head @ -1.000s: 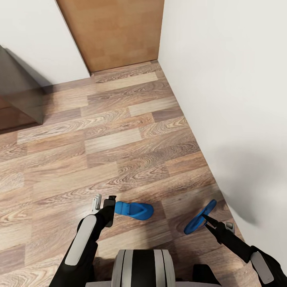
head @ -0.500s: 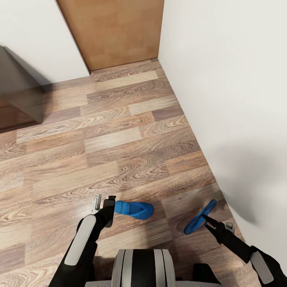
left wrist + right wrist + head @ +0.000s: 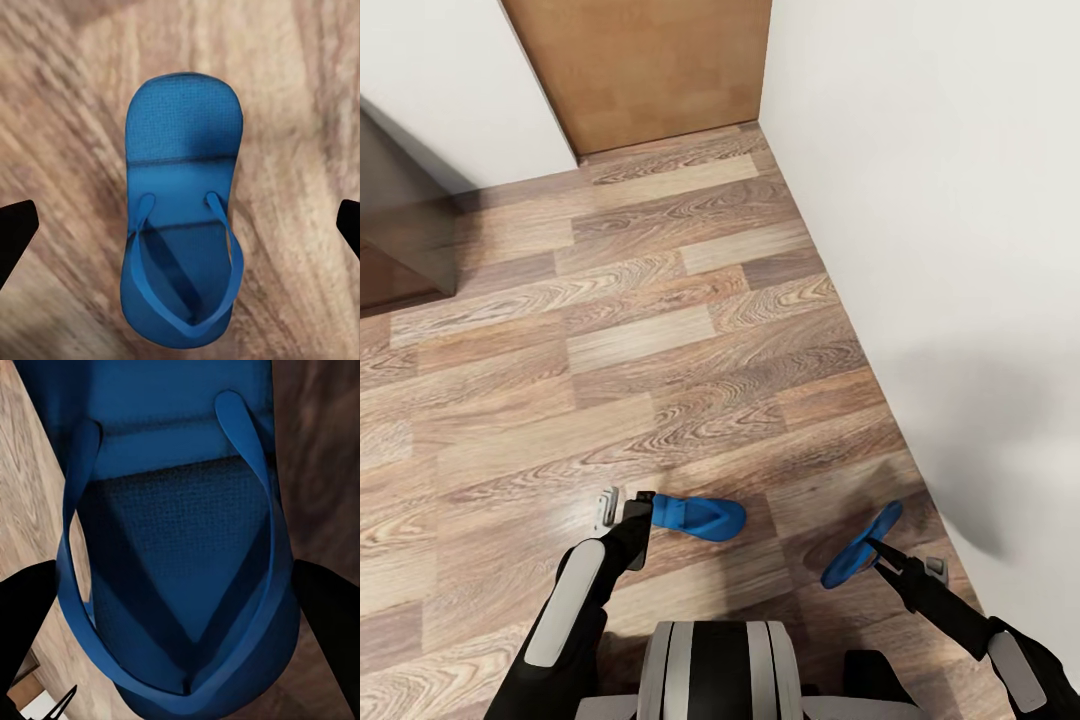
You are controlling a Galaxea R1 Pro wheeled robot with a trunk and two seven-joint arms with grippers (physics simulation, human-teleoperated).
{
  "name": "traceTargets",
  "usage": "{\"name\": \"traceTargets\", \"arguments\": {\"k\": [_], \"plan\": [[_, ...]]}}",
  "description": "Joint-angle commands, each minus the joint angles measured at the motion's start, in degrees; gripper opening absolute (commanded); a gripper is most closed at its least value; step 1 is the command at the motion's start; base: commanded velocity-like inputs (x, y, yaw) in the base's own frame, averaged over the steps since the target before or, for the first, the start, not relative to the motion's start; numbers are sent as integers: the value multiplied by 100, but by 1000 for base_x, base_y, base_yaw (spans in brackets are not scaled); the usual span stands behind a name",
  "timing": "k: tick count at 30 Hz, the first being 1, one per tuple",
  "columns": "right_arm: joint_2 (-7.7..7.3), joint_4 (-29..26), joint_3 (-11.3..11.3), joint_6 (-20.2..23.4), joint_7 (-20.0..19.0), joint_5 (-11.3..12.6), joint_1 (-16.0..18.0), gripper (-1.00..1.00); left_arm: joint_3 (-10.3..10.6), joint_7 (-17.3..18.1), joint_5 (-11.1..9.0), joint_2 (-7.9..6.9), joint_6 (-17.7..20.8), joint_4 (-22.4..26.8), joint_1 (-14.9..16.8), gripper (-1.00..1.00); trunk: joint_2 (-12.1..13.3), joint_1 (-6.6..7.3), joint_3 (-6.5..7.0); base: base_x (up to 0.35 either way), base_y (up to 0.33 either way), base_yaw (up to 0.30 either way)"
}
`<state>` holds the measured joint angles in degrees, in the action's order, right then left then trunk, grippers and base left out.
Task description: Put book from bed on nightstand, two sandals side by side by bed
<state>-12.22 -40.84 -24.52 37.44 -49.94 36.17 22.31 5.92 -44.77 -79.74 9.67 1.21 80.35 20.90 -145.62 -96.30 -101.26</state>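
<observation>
Two bright blue sandals are in view on the wood-plank floor. One sandal [image 3: 700, 517] [image 3: 184, 225] lies flat, straps up, just past my left gripper [image 3: 625, 505] [image 3: 180, 229], whose fingers stand wide apart on either side of it without touching it. The other sandal [image 3: 860, 545] [image 3: 180, 547] is tilted on its edge off the floor near the wall, with my right gripper [image 3: 873, 547] [image 3: 176, 622] shut on its toe end. The book, the bed and the nightstand are out of view.
A white wall [image 3: 960, 250] runs close along the right. A plain brown door [image 3: 650, 70] stands at the far end. A dark piece of furniture [image 3: 400, 230] juts in at the far left. Open floor [image 3: 640, 340] lies ahead.
The whole view has shifted a little, with the door and dark furniture sliding up. Both arms and both sandals keep nearly the same places relative to me.
</observation>
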Motion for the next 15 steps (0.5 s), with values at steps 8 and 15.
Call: {"name": "traceTargets", "arguments": {"k": [8,15], "plan": [[0,-89,-18,77,-89,23,2,-100,13,-31,-15,0,17,7,2,100,-1,1,-3,0,0,0],[9,-760,-18,652,-1010,801,2,-100,14,-29,-15,0,20,3,2,100,-1,1,-3,0,0,0]]}}
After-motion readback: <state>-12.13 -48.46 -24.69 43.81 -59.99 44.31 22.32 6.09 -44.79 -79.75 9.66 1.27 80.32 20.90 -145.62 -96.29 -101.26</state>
